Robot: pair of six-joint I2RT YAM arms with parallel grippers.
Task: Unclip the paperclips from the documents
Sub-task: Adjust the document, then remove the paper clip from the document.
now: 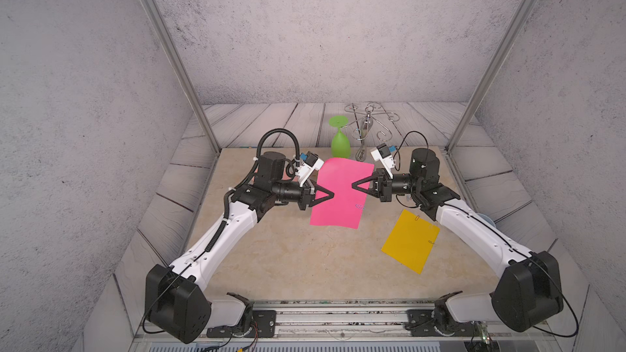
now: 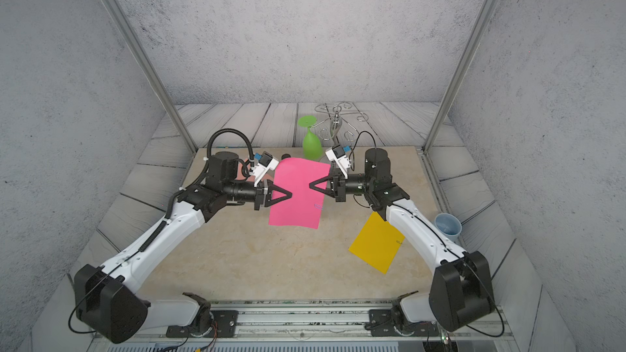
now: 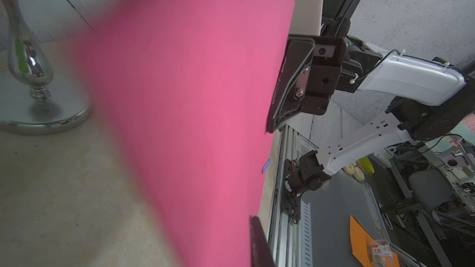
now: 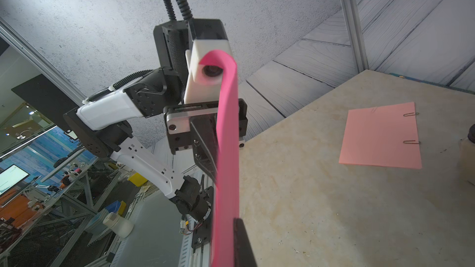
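Three paper sheets are in view. At the far left, the salmon pink sheet lies flat on the table behind the left arm, with two paperclips on one edge. The left gripper is pressed together on the left edge of the magenta sheet. The right gripper pinches its right edge, so the sheet hangs between them above the table. A bluish-purple clip sits near that right edge. Further right, the golden yellow sheet lies flat, with a reddish clip at its far corner and a second clip, probably dark, on its right edge.
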